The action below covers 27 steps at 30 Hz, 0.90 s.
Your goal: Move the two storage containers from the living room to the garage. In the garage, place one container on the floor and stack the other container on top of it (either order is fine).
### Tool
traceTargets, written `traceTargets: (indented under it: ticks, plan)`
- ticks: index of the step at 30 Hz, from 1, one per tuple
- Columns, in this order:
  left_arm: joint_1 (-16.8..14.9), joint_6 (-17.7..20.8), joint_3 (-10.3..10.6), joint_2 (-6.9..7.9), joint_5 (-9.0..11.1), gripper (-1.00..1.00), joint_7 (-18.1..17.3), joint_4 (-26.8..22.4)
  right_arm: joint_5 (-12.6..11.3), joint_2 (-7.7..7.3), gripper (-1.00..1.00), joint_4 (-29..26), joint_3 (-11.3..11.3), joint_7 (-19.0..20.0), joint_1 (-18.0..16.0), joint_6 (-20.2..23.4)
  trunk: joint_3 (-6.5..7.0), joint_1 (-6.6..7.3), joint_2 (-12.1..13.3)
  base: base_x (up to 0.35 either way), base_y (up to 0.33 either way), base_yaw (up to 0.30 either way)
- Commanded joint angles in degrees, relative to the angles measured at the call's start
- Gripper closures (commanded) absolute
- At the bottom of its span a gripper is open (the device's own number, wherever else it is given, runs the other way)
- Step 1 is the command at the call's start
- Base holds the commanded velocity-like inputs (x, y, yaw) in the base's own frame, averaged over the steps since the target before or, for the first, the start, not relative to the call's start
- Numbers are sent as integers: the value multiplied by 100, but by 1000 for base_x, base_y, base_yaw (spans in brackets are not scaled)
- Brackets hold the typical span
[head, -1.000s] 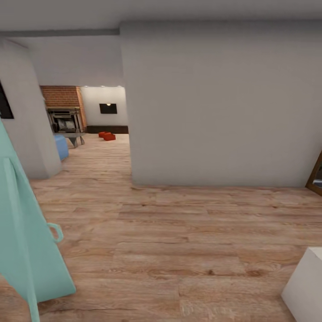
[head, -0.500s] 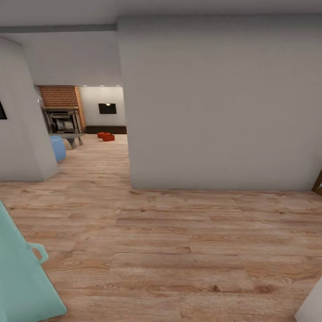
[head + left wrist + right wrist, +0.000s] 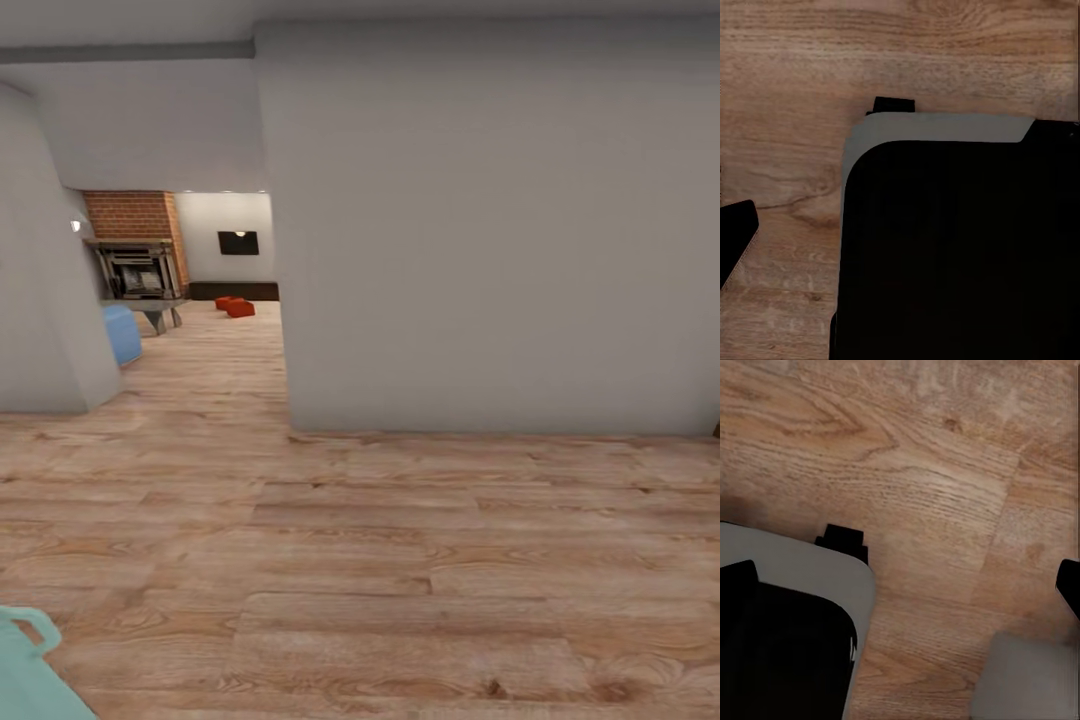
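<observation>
The two storage containers [image 3: 236, 306] show as small orange-red boxes far off on the light wood floor of the living room, seen through the opening left of a grey wall. They sit side by side below a black TV [image 3: 238, 242]. My left gripper [image 3: 900, 225] hangs open over wood planks, with one dark fingertip [image 3: 736, 241] at the frame's edge. My right gripper [image 3: 904, 585] is open too, above the planks, its fingertip [image 3: 1069, 585] at the far edge. Neither gripper holds anything.
A broad grey wall [image 3: 500, 230] blocks the way ahead on the right. Another grey wall corner [image 3: 45, 290] stands at the left. Beyond are a brick fireplace [image 3: 138, 262], a blue seat [image 3: 122, 334] and a grey bench [image 3: 155, 308]. A pale teal object with a loop handle [image 3: 28, 668] is close by.
The camera has moved straight forward. The teal object has slid to the lower left corner, the white block at the lower right has left the picture, and the wall looms nearer.
</observation>
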<state>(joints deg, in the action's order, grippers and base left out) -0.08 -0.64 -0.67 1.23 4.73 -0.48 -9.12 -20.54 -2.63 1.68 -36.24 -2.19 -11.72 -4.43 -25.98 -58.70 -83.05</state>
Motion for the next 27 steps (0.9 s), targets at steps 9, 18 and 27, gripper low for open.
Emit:
traceTargets:
  ticks: [9,18,27]
  plan:
    - [-1,-7,-4,0,53,-100,-5,-2,-55,8,-100,17,-42,5,28,-18,-5,-3,-2,323,0,0]
    - [-1,-7,-4,0,48,-100,-5,-2,-55,8,-100,17,-41,36,29,-14,-5,-3,-2,323,0,0]
    - [-1,-7,-4,0,52,-100,-5,-2,-55,8,-100,17,-50,52,28,-41,-5,-3,-2,323,0,0]
